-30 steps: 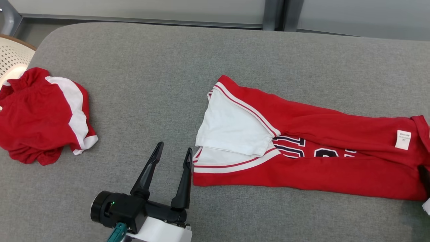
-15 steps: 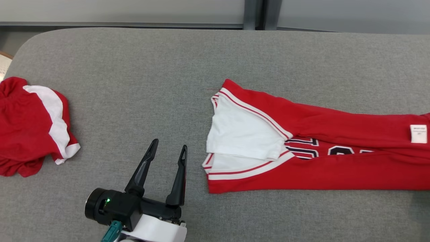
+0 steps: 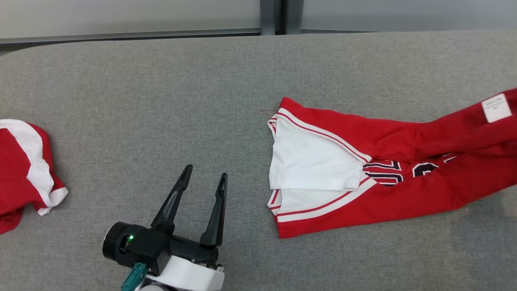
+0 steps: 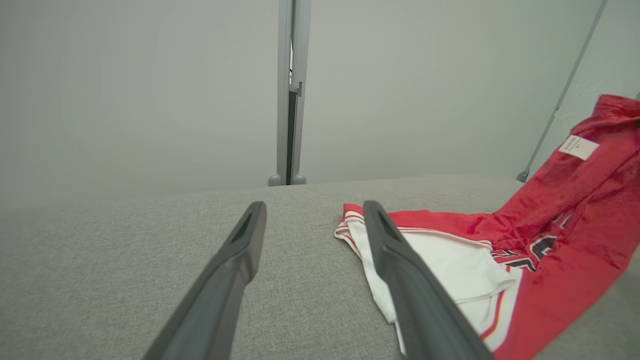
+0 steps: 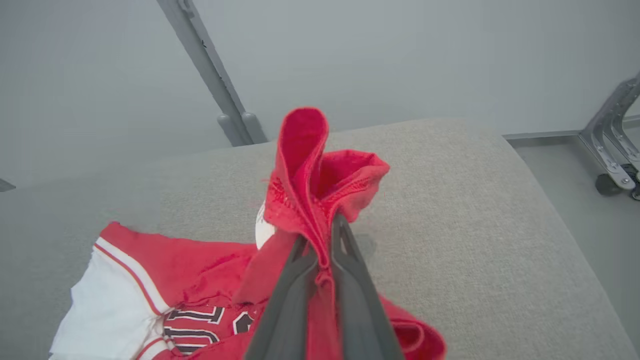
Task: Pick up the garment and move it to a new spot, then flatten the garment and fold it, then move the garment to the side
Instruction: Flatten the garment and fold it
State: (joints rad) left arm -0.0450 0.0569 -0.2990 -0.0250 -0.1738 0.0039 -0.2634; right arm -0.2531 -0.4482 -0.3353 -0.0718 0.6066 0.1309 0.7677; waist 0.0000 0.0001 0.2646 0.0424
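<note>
Grey woven-fabric padded surface [image 3: 161, 101], with a rounded corner at its far right end. Crumpled red cloth with white band [image 3: 24, 169] lies at the surface's left edge, partly out of view. Pale grey wall panels [image 3: 121, 16] stand behind, split by a grey vertical metal post [image 3: 275, 16]. Angled silver metal strut [image 5: 612, 130] with black caster wheel [image 5: 606, 184] stands on grey floor [image 5: 560, 160] beyond the right end.

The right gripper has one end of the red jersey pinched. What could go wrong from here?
1. The right gripper pinches only a small bunch at the edge of the jersey, so it could slip out during a lift.
2. The left gripper is open and holds nothing, so the white end may drag and bunch on the table.
</note>
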